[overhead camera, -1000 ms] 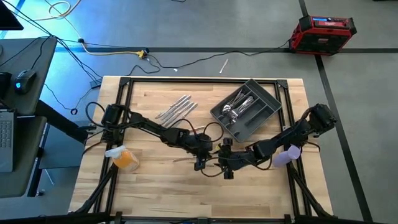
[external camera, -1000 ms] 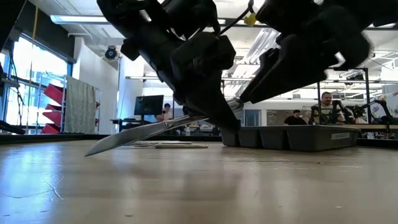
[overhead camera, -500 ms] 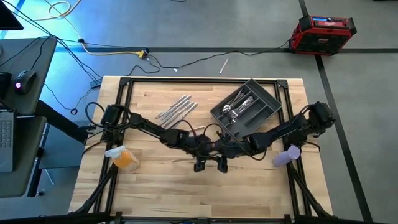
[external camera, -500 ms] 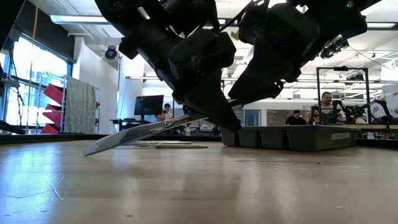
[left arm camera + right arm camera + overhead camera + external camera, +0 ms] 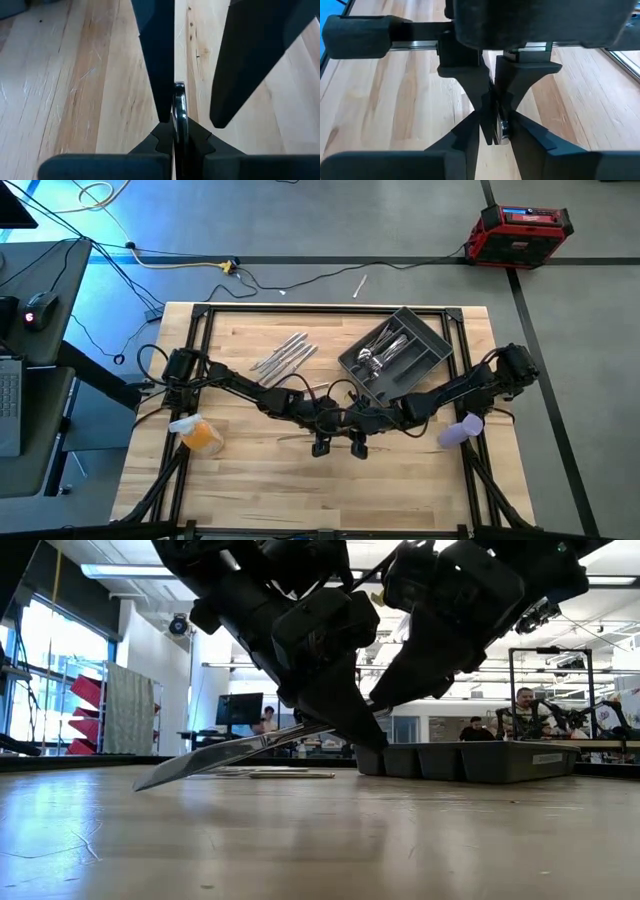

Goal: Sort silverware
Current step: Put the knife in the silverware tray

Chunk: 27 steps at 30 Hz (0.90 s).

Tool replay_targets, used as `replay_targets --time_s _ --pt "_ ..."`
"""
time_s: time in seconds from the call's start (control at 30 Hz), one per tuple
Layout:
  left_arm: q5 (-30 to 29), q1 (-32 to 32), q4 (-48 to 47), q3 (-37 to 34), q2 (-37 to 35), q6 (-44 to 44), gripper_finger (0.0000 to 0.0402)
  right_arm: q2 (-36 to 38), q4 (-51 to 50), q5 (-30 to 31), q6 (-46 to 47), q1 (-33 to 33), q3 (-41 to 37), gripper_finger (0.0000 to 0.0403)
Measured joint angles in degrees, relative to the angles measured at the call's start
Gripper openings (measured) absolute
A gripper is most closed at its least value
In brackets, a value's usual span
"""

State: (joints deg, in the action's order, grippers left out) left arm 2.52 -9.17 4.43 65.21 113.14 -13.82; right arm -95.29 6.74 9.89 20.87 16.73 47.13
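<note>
Pressed together, the left gripper point(image 5: 345, 725) jaws pinch a knife point(image 5: 235, 752) slanting to the table; the right gripper point(image 5: 492, 125), half-spread, is set around its handle end.

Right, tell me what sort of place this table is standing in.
Probably a robotics lab or workshop. The pale wooden table sits in a black metal frame on a bare grey floor with loose cables, a red equipment case stands nearby, and the low view shows more frames and people behind.

Overhead, table-level, two close wrist views
</note>
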Motion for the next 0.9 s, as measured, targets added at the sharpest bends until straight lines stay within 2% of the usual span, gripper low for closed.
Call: replay_targets --time_s 0.17,0.33,0.43,0.57,0.6,0.77,0.9 --pt "-0.1 0.0 0.2 0.0 0.0 0.0 0.0000 -0.5 0.3 0.1 -0.2 -0.6 0.0 0.0122" --pt "-0.2 -0.2 -0.2 0.0 0.1 0.0 0.0000 -2.8 1.7 -0.8 -0.3 -1.3 0.0 0.0119" --pt "-0.3 -0.2 -0.4 0.0 0.1 0.0 0.0000 -3.0 1.8 -1.0 -0.2 -1.3 0.0 0.0095" --pt "-1.0 -0.2 -0.3 0.0 0.1 0.1 0.0000 -3.0 1.7 -1.8 -1.1 -1.3 0.0 0.0022" --pt "-0.9 -0.2 -0.2 0.0 0.1 0.1 0.0000 -3.0 1.6 -1.9 -1.5 -1.2 0.0 0.0013" --pt "1.0 -0.2 0.0 0.0 0.0 1.1 0.0010 -2.5 -0.7 -1.4 -1.1 -0.5 0.1 0.0006" --pt "2.3 -0.1 -2.5 0.0 -1.2 2.4 0.0046 -2.3 -5.8 -2.0 1.2 -0.4 0.2 0.0004"
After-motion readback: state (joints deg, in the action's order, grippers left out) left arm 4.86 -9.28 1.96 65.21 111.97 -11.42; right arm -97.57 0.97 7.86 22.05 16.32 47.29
